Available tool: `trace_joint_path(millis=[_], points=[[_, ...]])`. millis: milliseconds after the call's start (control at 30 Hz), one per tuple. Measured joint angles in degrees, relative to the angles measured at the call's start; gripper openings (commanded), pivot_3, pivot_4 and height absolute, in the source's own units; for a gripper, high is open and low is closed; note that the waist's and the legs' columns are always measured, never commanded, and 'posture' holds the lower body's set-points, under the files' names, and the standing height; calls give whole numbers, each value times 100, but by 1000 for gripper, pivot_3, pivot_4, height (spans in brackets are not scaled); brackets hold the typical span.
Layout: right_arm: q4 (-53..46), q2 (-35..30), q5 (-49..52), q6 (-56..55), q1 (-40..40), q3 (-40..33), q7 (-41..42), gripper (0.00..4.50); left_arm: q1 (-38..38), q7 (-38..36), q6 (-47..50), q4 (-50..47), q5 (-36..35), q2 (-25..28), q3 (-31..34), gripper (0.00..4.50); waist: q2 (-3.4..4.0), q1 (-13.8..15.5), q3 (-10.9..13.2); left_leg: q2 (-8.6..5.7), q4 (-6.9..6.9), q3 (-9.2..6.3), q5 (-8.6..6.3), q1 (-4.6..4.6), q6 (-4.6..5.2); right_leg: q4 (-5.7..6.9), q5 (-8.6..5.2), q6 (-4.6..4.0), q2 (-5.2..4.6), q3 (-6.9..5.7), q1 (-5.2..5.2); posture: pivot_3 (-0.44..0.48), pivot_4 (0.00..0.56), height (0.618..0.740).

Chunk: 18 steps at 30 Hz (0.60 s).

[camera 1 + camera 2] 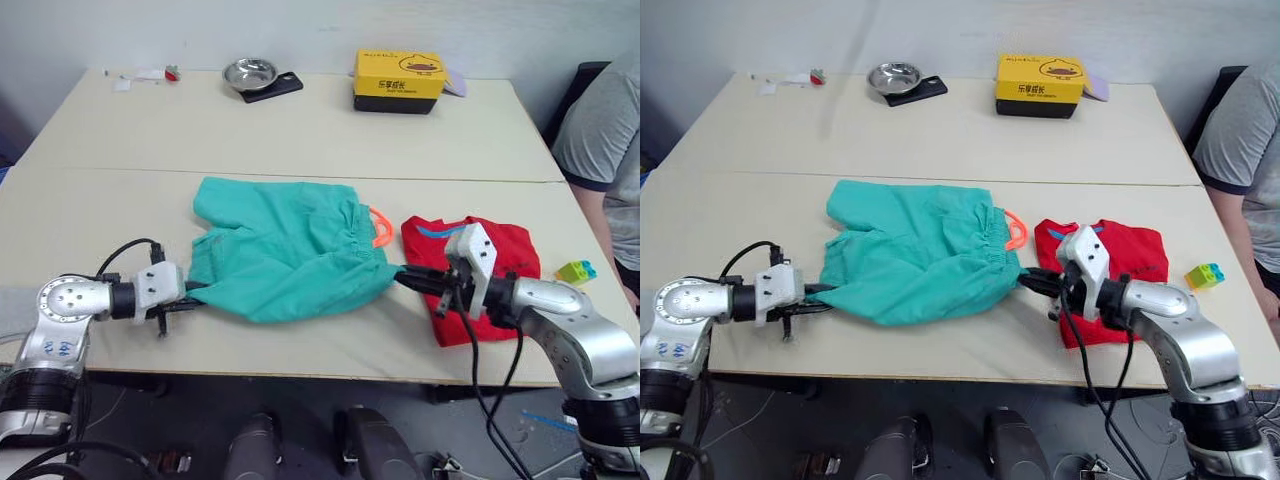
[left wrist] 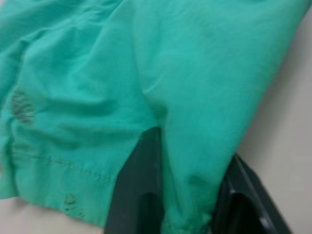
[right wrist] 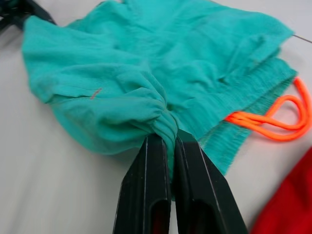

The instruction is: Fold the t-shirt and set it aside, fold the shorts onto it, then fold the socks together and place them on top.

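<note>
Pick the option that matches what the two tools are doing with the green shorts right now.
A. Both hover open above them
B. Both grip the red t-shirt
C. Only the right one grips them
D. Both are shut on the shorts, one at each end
D: the left tool has shorts fabric pinched between its fingers, and the right tool is clamped on a bunched fold at the opposite end.

Even, soft indoor light, faint shadows; left wrist view blurred close up

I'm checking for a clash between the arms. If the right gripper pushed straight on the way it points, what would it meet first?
The right gripper, already shut on the shorts, would bunch them first; the left gripper probably lies beyond.
</note>
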Motion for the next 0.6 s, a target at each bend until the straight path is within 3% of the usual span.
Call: trace_joint_path(millis=[200, 333, 600], points=[[-146, -908, -382, -1126, 859, 132, 1320, 0, 1441, -1104, 1220, -1058, -784, 1091, 381, 62, 2, -3, 1, -2, -15, -1, 0, 4, 0, -22, -1, -2, -5, 0, 4, 0, 150, 740], [34, -1133, -931, -1774, 1136, 464, 1627, 0, 2023, -1154, 1520, -1567, -942, 1144, 564, 62, 1, 25, 1, -3, -15, -4, 6, 8, 9, -42, 8, -17, -8, -4, 12, 0, 150, 740], [41, -1235, -782, -1516, 1282, 542, 1840, 0, 2447, -1120, 2457, -2272, -1290, 1251, 918, 62, 0, 33, 1, -3, -24, -6, 8, 5, 11, -54, 13, -27, -14, -7, 12, 0, 150, 740]])
